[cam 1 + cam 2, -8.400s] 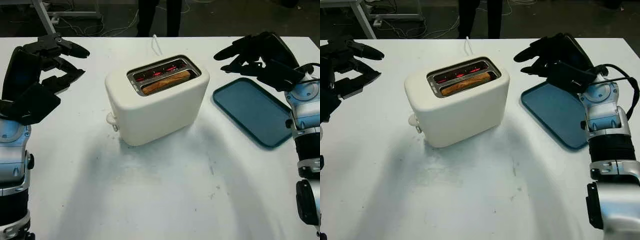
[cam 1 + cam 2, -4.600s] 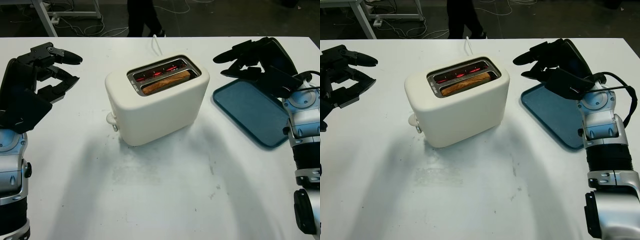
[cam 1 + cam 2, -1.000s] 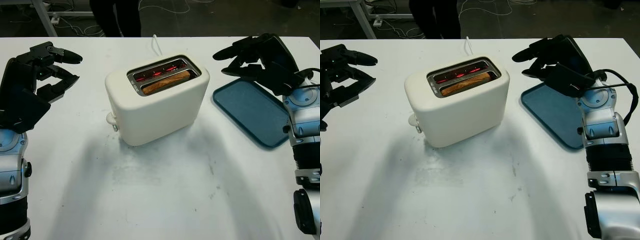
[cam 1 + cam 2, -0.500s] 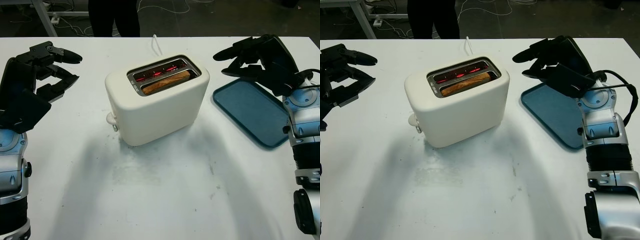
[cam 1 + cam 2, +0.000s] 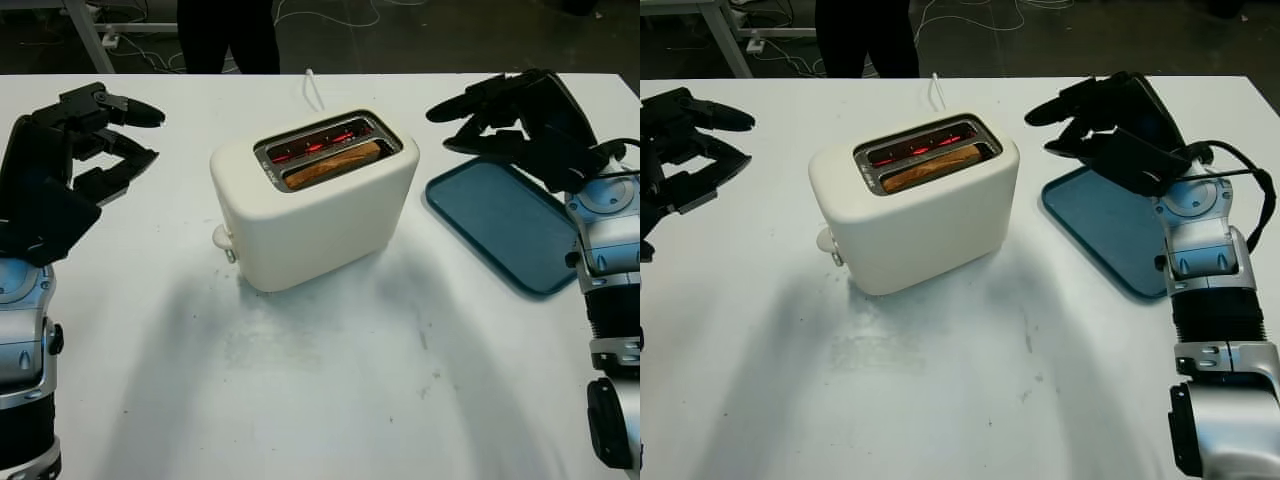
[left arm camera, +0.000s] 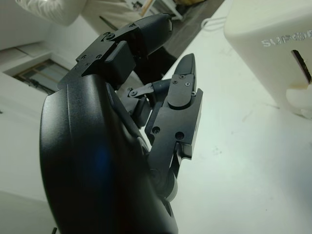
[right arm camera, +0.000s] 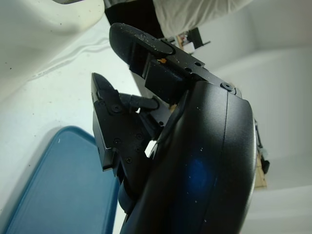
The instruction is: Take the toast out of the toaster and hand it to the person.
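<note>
left wrist view: toaster (image 6: 273,44) side lettering, barely legible

Head stereo pair: looks forward and down at the table (image 5: 330,400); both eyes share the toaster (image 5: 315,200). Wrist cameras: sit close behind each hand's shell, facing the toaster.

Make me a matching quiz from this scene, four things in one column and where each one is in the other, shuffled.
Things:
1. toast
2. tray
3. left hand
4. person

Places:
A. beyond the table's far edge
B. open, raised to the toaster's left
C. in the toaster's near slot
D. on the table right of the toaster

Pairs: 1-C, 2-D, 3-B, 4-A
</note>
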You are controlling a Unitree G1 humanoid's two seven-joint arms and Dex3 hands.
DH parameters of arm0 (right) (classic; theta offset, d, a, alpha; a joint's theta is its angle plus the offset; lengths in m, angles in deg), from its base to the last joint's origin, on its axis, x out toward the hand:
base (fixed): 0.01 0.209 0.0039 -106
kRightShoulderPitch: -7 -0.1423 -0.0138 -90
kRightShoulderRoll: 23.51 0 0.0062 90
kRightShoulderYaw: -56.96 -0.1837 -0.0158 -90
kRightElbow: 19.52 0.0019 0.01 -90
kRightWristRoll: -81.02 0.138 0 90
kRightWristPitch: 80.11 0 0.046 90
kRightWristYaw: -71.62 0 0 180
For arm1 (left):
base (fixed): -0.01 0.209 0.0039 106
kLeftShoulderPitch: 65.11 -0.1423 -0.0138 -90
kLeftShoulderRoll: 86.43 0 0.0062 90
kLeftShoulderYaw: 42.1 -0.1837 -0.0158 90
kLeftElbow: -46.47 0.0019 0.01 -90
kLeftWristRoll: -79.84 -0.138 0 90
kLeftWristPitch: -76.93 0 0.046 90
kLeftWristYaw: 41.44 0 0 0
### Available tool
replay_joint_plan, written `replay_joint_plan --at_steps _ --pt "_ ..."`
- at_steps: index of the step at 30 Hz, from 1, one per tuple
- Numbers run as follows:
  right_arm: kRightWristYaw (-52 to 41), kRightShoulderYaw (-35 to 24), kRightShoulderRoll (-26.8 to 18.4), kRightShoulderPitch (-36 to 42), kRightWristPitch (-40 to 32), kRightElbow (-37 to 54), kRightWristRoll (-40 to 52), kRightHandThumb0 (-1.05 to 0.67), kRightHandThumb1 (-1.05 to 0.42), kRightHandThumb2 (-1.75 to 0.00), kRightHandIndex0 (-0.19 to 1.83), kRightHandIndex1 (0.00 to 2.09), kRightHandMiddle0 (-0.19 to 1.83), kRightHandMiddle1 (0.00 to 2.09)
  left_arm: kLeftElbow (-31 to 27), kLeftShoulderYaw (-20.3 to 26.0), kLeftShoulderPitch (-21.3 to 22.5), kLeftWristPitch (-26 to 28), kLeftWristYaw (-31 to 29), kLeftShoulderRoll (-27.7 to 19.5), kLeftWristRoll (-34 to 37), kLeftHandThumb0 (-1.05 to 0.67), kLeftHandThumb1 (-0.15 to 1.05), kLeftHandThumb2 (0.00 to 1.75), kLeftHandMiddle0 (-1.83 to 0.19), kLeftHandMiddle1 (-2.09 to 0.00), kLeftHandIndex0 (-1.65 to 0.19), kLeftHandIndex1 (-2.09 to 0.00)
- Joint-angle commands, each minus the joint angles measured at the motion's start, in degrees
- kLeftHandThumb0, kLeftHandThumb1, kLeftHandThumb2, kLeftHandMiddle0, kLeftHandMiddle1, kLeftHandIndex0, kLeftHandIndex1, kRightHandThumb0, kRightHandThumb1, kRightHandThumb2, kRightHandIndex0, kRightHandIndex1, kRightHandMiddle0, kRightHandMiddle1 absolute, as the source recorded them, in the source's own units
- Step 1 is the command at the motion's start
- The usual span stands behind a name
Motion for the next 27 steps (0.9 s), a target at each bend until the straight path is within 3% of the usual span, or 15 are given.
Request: replay_joint_plan --at_steps 1,27 --pt "0.0 -0.1 0.0 -0.3 -0.7 1.2 -0.1 0.07 -0.81 0.0 0.91 0.98 1.19 0.01 -0.2 0.2 0.3 -0.6 0.4 -0.4 -0.2 -0.06 0.92 0.11 -0.58 -1.18 -0.63 -0.79" --pt "0.2 -0.3 0.2 -0.2 -1.3 1.4 0.0 0.07 -0.82 0.0 0.91 1.02 1.19 0.01 -0.2 0.2 0.2 -0.4 0.4 -0.2 0.0 -0.07 0.92 0.1 -0.58 -1.18 -0.63 -0.8"
